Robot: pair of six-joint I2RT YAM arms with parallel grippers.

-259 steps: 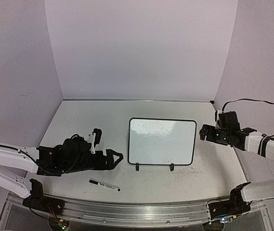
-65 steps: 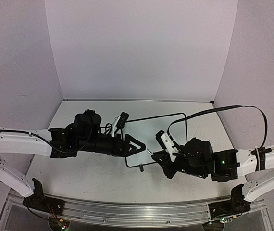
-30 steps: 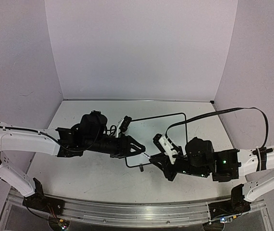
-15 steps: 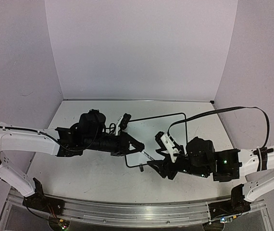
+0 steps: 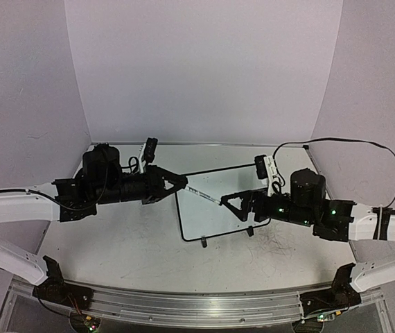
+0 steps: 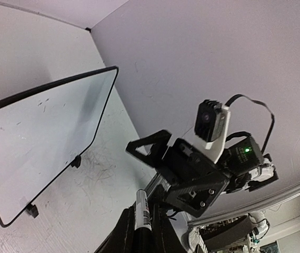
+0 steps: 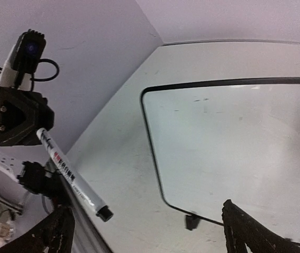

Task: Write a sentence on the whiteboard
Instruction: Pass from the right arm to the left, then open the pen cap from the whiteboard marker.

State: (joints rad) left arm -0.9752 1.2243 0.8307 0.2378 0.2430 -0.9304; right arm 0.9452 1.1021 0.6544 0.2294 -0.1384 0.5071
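Between the arms, from above, the blank whiteboard (image 5: pixel 206 219) sat below both grippers. The left gripper (image 5: pixel 182 184) clamped the marker (image 5: pixel 203 195), offering its back end to the right gripper (image 5: pixel 226 202), probably for uncapping. Left wrist: fingers (image 6: pixel 126 232) pinched the cap. Right wrist: its fingers (image 7: pixel 60 229) splayed wide, touching nothing, the marker's back end just ahead.

L end effector (image 5: pixel 178 183) grips marker (image 5: pixel 203 196), R end effector (image 5: pixel 233 207) open, facing it.
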